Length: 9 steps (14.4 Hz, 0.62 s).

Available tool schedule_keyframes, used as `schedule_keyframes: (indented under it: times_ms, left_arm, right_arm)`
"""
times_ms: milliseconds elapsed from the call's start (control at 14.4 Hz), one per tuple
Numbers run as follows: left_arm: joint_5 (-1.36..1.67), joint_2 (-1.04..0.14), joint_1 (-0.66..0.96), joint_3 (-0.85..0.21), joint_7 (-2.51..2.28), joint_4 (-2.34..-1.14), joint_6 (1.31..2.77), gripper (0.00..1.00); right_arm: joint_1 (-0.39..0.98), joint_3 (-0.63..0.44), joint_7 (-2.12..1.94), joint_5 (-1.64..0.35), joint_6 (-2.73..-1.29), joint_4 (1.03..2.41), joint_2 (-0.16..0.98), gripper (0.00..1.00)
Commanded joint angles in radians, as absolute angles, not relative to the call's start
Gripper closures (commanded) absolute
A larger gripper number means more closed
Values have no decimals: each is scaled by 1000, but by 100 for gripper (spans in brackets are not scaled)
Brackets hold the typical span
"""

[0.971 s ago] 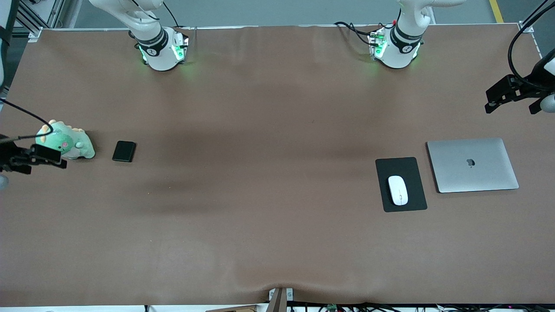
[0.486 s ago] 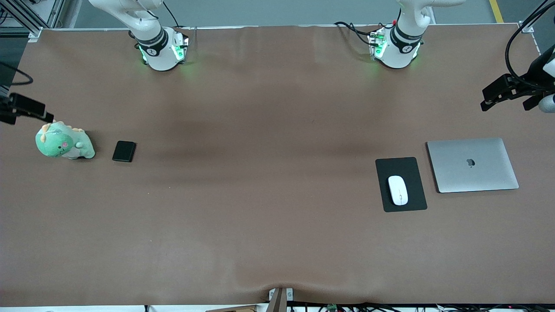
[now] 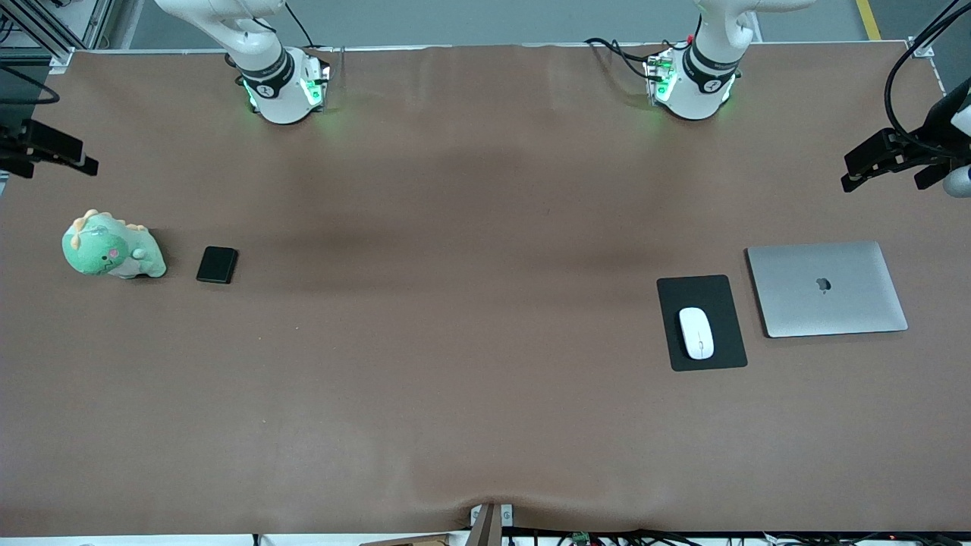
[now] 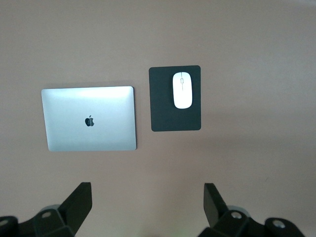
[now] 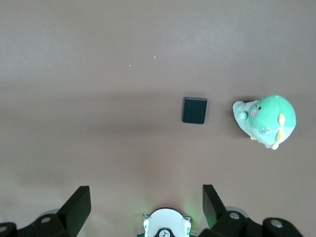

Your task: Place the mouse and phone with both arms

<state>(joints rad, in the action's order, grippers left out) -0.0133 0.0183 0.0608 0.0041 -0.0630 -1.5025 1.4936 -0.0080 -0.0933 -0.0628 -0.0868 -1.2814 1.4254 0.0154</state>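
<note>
Now the right claw [image 3: 53,152] is up in the air over the right arm's end of the brown tabletop [image 3: 455,303], and its two fingers [image 5: 76,207] are spread wide apart with nothing between them. Down below this claw sits a green plush dinosaur [image 3: 112,247], a bit nearer to the front camera. Just beside the toy lies the phone [image 3: 217,265], flat on the tabletop and not touching it.

Well apart from those, the mouse [image 3: 696,332] lies on a black mouse pad [image 3: 701,292]. Just beside the pad is a shut silver laptop [image 3: 826,288]. The left claw [image 3: 884,159] hangs over the left arm's end of the tabletop, its fingers [image 4: 79,202] wide apart too and holding nothing. The laptop, pad and mouse all lie below it, nearer to the front camera
</note>
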Motion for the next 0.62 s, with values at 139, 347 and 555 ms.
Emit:
schedule_keyframes:
  times_ms: [139,347,555]
  left_arm:
    - [-5,20,58,8,-75,-1477,1474,0]
    - [-6,21,58,6,-74,-1476,1465,0]
    - [-3,21,58,8,-75,-1474,1465,0]
  right_arm:
    - [9,-97,-46,-52,-1328,1540,-72,0]
    - [32,-100,-46,-3,-1342,1543,-71,0]
    - [12,-98,-51,-3,-1342,1542,-66,0]
